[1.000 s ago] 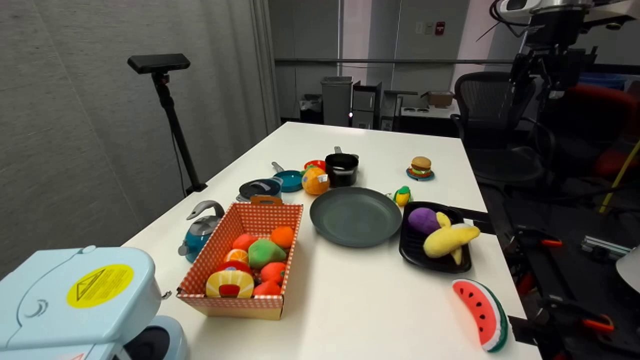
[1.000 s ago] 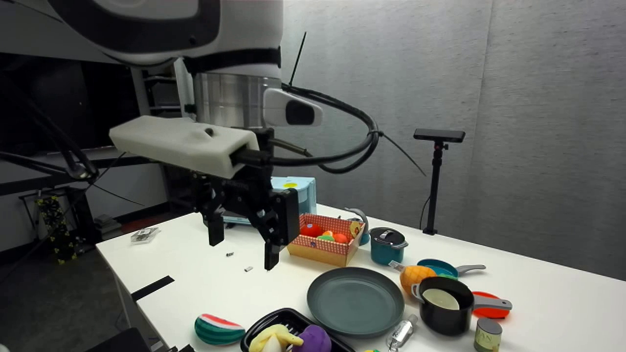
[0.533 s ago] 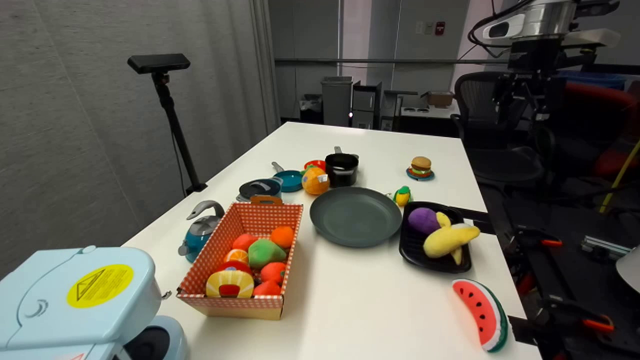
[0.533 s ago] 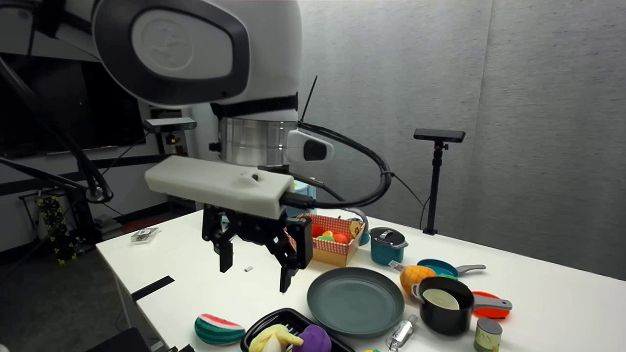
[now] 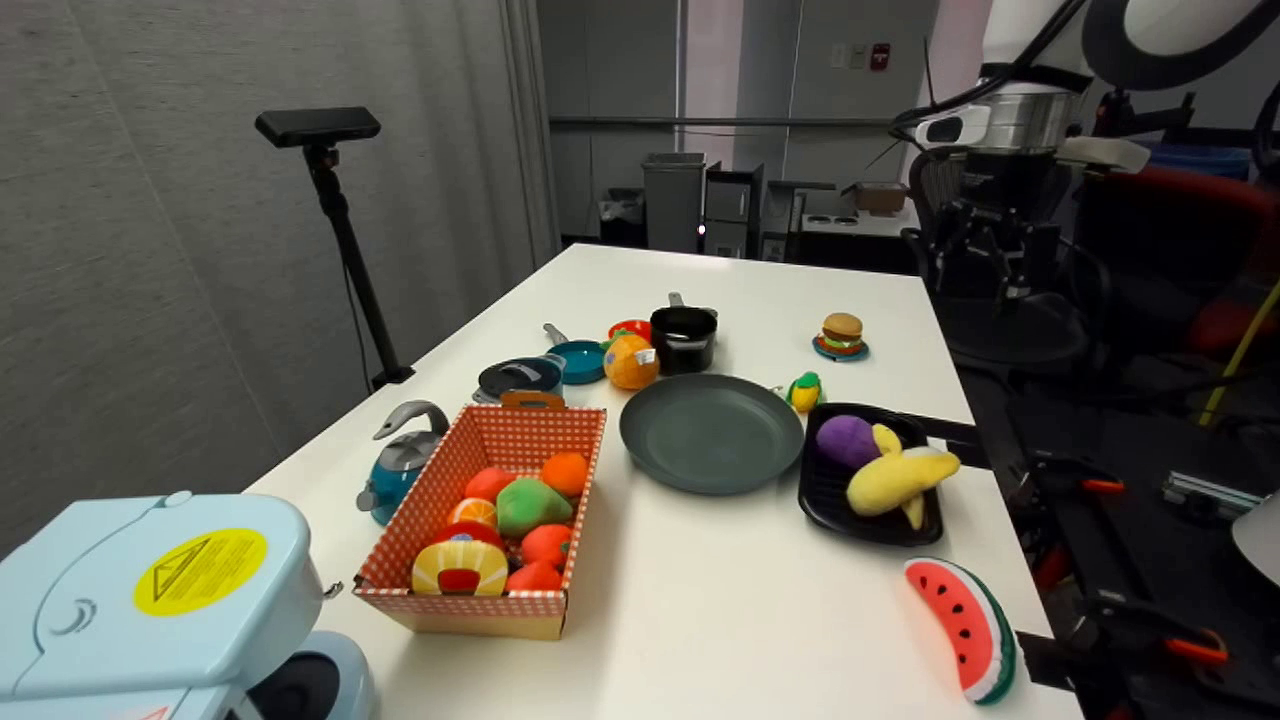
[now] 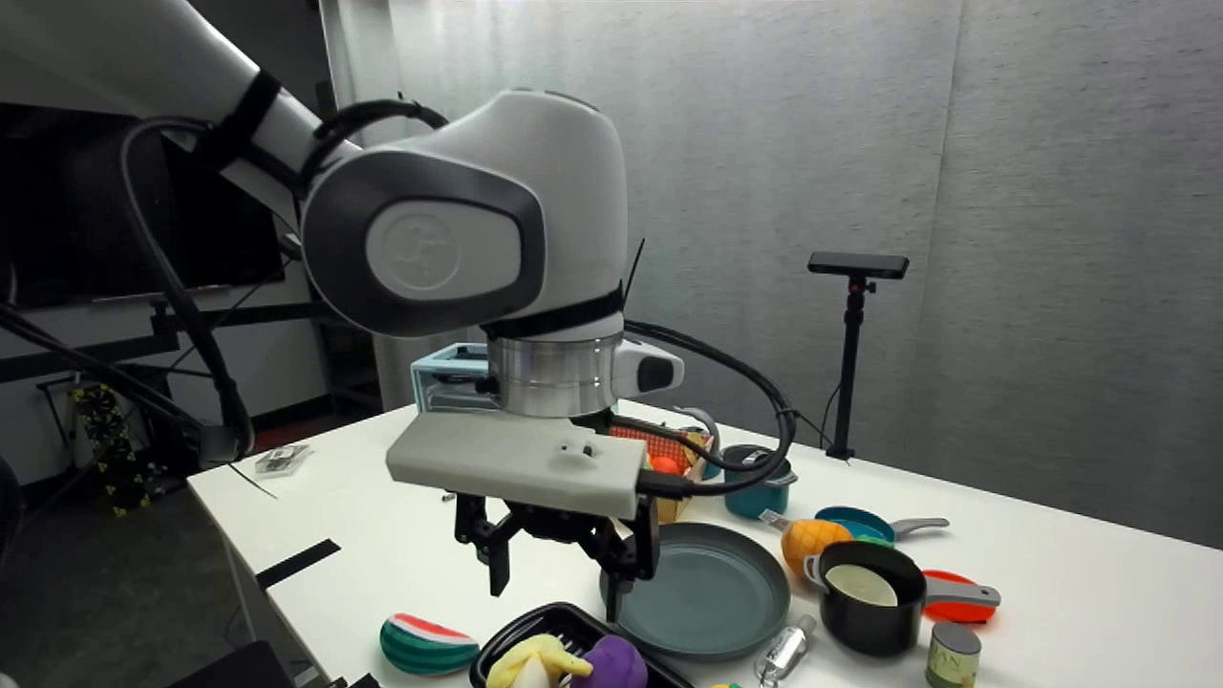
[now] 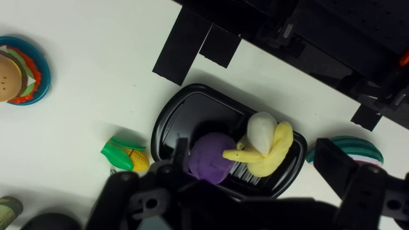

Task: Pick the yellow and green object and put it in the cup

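The yellow and green toy corn lies unpicked on the table just beside the black tray, and with the gripper hanging above, spread wide and holding nothing, the grasp, the carry and the drop into the handled black cup all appear left to do.

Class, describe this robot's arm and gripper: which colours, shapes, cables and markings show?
The arm is white and rounded; a dark grey band frames an oval white cover bearing a faint round emblem. Further along are a shiny silver collar and boxy off-white housing. The gripper is black, with two angular jointed fingers. Black cables loop alongside.
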